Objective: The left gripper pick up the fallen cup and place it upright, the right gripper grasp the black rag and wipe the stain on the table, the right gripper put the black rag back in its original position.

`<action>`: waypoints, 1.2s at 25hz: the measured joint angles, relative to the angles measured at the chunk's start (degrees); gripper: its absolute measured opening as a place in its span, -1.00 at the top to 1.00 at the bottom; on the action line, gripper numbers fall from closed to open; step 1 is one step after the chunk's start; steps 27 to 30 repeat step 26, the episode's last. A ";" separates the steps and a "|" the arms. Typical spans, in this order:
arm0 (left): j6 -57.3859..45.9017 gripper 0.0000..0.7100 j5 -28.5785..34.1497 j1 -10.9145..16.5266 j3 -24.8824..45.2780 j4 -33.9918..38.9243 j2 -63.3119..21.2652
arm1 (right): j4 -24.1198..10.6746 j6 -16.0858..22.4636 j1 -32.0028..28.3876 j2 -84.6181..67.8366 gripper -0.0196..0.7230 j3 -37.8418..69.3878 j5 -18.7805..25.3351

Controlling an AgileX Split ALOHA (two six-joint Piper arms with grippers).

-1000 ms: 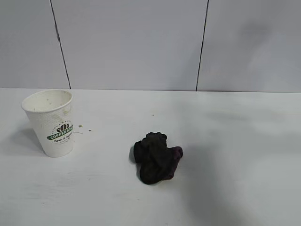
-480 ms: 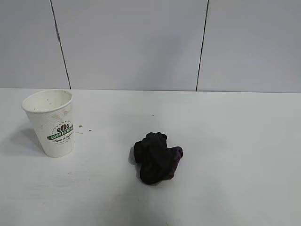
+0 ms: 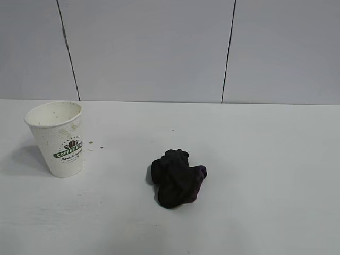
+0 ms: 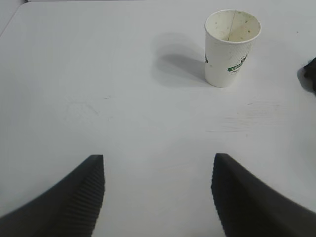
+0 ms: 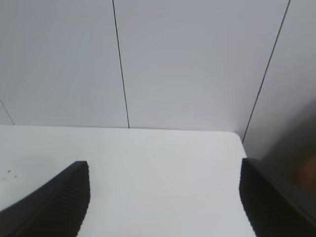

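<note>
Grey wall panels back a white tabletop (image 3: 265, 159) where the cup (image 3: 57, 138) stands upright toward the left side, a few brown stain (image 3: 94, 144) specks just beside it. Near the middle lies the black rag (image 3: 177, 178), a soft, light wad that should crush easily; pinching its top folds looks safest. Both the left hand (image 4: 158, 195) and the right hand (image 5: 163, 197) are spread wide and hold nothing, well clear of everything.
</note>
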 joint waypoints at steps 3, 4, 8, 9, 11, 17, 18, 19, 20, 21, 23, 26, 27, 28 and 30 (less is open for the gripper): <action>0.00 -0.29 0.00 0.00 0.00 0.00 0.00 | -2.51 2.31 2.86 -4.40 -0.58 10.69 -0.36; 0.00 -0.29 0.00 0.00 0.00 0.00 0.00 | -3.18 2.78 3.68 -5.60 -0.58 14.33 -0.68; 0.00 -0.29 0.00 0.00 0.00 0.00 0.00 | -6.08 4.80 5.56 -8.07 -0.58 25.63 -1.91; 0.00 -0.29 0.00 0.00 0.00 0.00 0.00 | -6.49 5.13 5.63 -8.19 -0.58 27.50 -2.06; 0.00 -0.29 0.00 0.00 0.00 0.00 0.00 | -6.67 5.37 5.63 -8.32 -0.58 31.31 -3.31; 0.00 -0.29 0.00 0.00 0.00 0.00 0.00 | -6.51 5.44 7.69 -8.63 -0.58 33.71 -8.43; 0.00 -0.29 0.00 0.00 0.00 0.00 0.00 | -6.49 5.44 8.66 -8.63 -0.58 34.09 -9.14; 0.00 -0.29 0.00 0.00 0.00 0.00 0.00 | -6.49 5.44 9.60 -8.63 -0.58 34.27 -9.46; 0.00 -0.29 0.00 0.00 0.00 0.00 0.00 | -6.49 5.44 10.31 -8.63 -0.58 34.33 -9.56; 0.00 -0.29 0.00 0.00 0.00 0.00 0.00 | -6.43 5.44 11.01 -8.63 -0.58 34.35 -9.56; 0.00 -0.29 0.00 0.00 0.00 0.00 0.00 | -6.43 5.44 11.80 -8.63 -0.58 34.35 -9.72; 0.00 -0.29 0.00 0.00 0.00 0.00 0.00 | -6.43 5.44 12.09 -8.63 -0.58 34.35 -9.98; 0.00 -0.29 0.00 0.00 0.00 0.00 0.00 | -6.43 5.44 12.09 -8.63 -0.58 34.35 -9.98; 0.00 -0.29 0.00 0.00 0.00 0.00 0.00 | -6.43 5.44 12.09 -8.63 -0.58 34.35 -9.98; 0.00 -0.29 0.00 0.00 0.00 0.00 0.00 | -6.43 5.44 12.09 -8.63 -0.58 34.35 -9.98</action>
